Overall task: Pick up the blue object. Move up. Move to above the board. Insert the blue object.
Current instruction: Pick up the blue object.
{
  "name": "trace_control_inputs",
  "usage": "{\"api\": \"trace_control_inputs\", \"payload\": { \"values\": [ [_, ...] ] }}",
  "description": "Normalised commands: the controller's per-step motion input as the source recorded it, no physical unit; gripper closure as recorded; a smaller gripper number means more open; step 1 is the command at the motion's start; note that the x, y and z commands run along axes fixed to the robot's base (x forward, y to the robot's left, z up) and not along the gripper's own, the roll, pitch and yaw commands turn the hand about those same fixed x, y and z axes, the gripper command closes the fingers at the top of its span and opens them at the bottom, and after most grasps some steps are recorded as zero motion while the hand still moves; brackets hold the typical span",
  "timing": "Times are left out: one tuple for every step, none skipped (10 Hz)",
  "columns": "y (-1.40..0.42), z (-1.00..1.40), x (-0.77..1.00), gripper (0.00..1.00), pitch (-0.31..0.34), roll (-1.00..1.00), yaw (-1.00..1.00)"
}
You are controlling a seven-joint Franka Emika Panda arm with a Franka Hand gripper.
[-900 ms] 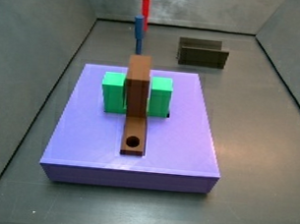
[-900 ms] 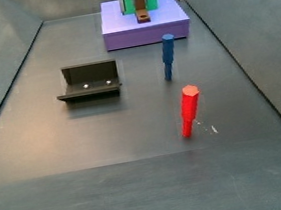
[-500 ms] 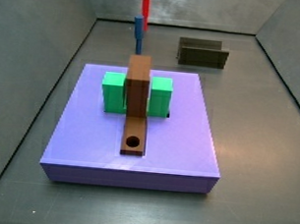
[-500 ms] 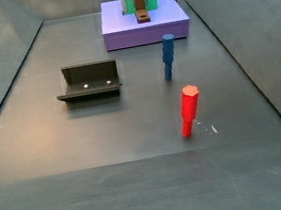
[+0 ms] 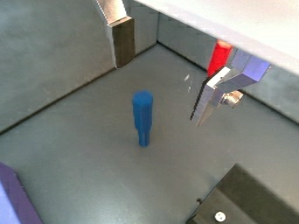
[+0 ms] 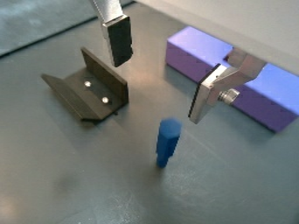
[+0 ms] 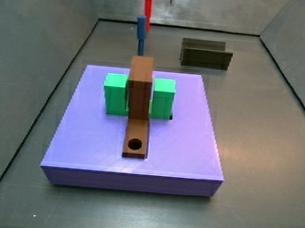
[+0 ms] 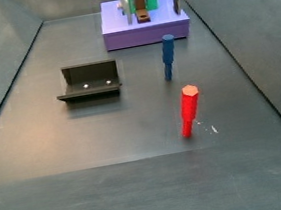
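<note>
Blue peg (image 5: pixel 142 119) stands upright on the grey floor, long axis vertical, between the purple slab (image 6: pixel 229 73) and the red stick (image 8: pixel 189 111), free of everything. Both wrist views look down on it past the gripper (image 6: pixel 163 69), whose silver fingers (image 6: pixel 117 35) are spread wide and empty, well above the peg's top. The peg sits below, a little off the midline between the fingers, so I judge a small sideways shift and then a straight descent come next. The green and brown blocks stand on the slab.

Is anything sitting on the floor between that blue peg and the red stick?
No. In a side view the grey floor between the blue peg and the red stick is bare. The open gripper hangs above the peg, not touching it.
</note>
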Motion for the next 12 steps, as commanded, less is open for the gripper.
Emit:
{"api": "trace_control_inputs", "payload": {
  "values": [
    [0.00,-0.45,-0.07,0.00,-0.036,0.09,-0.26],
    [0.00,-0.39,-0.15,0.00,-0.037,0.08,-0.21],
    [0.04,-0.25,-0.27,0.00,-0.023,0.04,-0.15],
    [0.09,-0.18,-0.27,0.00,-0.011,0.01,-0.09],
    [0.09,-0.21,-0.23,0.00,-0.017,0.01,-0.07],
    [0.07,-0.27,-0.25,0.00,-0.034,0.02,-0.06],
    [0.00,-0.23,-0.13,0.00,-0.056,0.00,0.00],
    [0.00,-0.29,-0.08,0.00,-0.076,0.00,0.00],
    [0.00,-0.39,-0.09,0.00,-0.096,0.00,0.00],
    [0.00,-0.30,-0.06,0.00,-0.060,0.00,0.00],
    [0.00,-0.21,0.00,0.00,-0.016,0.00,0.00],
    [0.07,-0.09,0.01,0.00,0.000,0.00,0.00]
  ]
}}
